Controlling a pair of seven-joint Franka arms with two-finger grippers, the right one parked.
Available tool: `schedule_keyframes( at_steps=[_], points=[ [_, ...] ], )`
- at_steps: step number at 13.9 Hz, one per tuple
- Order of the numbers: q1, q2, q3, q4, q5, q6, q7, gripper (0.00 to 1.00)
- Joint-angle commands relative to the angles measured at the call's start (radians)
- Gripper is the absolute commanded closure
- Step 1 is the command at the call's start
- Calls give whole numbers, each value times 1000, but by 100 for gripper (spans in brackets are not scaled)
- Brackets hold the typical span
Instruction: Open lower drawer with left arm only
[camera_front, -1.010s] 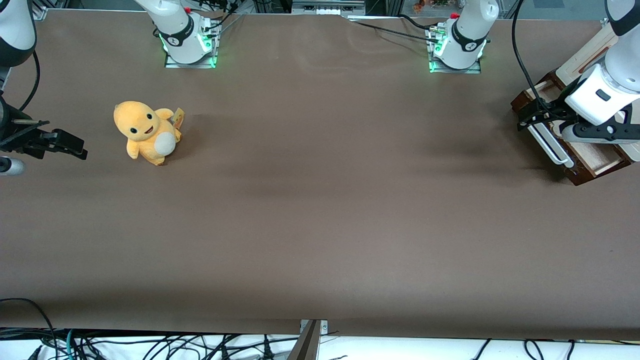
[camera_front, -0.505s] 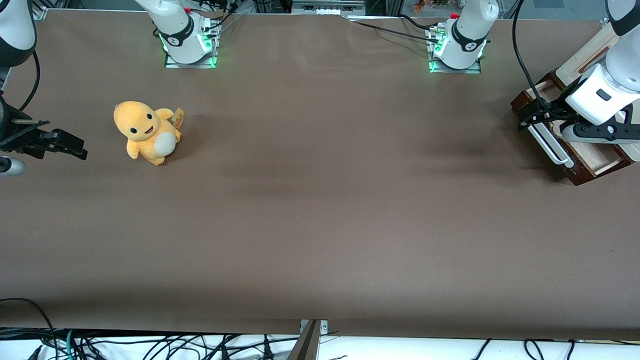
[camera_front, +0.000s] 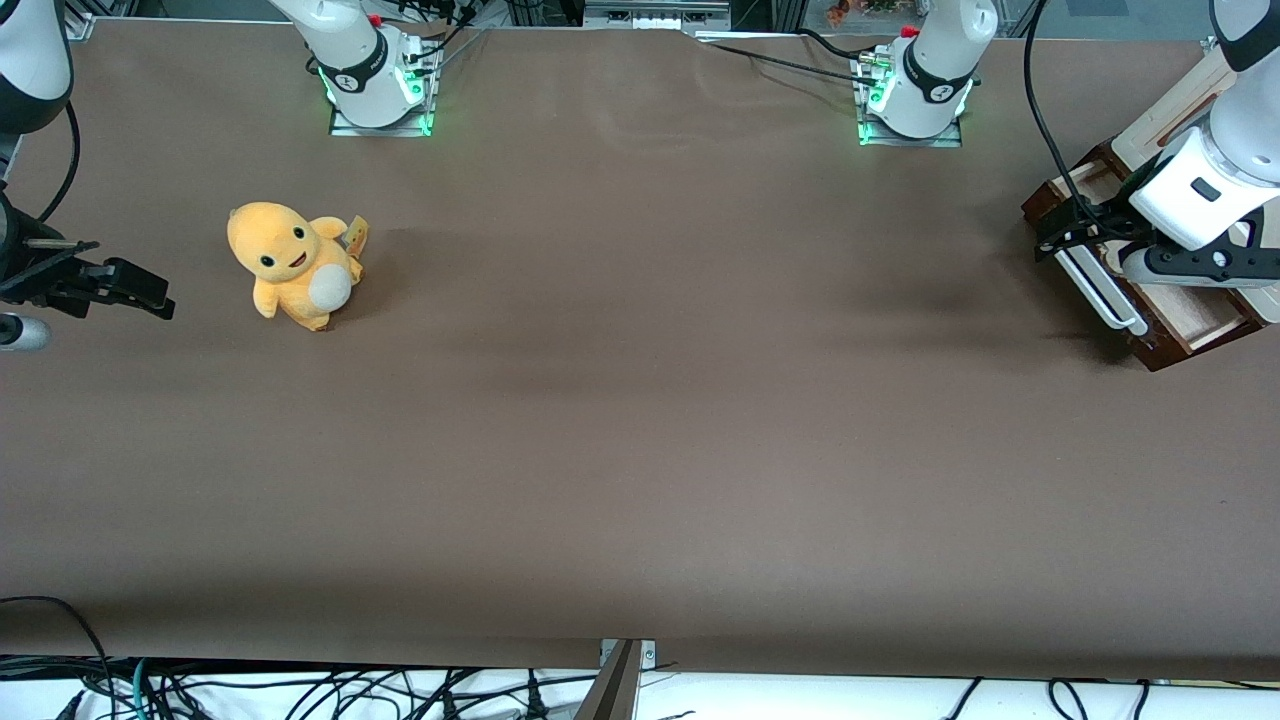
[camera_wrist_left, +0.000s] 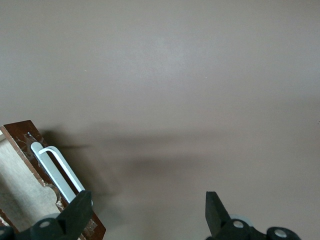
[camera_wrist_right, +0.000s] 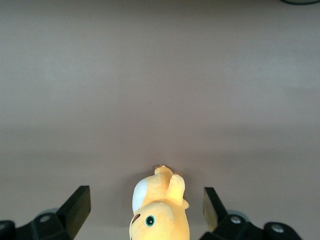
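Note:
The lower drawer (camera_front: 1190, 322) stands pulled out of the cream cabinet (camera_front: 1172, 108) at the working arm's end of the table, with its pale inside showing. Its long white bar handle (camera_front: 1100, 290) runs along the dark-brown front. The left arm (camera_front: 1215, 170) reaches down over the drawer. Its gripper (camera_front: 1072, 232) hovers at the handle's end farther from the front camera. In the left wrist view the gripper (camera_wrist_left: 148, 202) is open and empty. One finger (camera_wrist_left: 80, 207) overlaps the handle (camera_wrist_left: 57, 170) and the drawer front (camera_wrist_left: 27, 142); the other finger (camera_wrist_left: 214, 205) is over bare table.
A yellow plush toy (camera_front: 290, 262) sits toward the parked arm's end of the table and shows in the right wrist view (camera_wrist_right: 160, 210). Two arm bases (camera_front: 375, 75) (camera_front: 915, 85) with green lights stand at the table's edge farthest from the front camera. The brown tabletop (camera_front: 640, 400) lies between.
The left arm's wrist has not moved. The drawer and its handle have stayed in place.

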Motion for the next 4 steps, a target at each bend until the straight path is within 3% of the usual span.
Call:
schedule_keyframes(
  at_steps=[1, 4],
  points=[
    [-5, -22, 7, -17, -16, 9, 21, 0],
    [-5, -22, 7, -17, -16, 9, 21, 0]
  ],
)
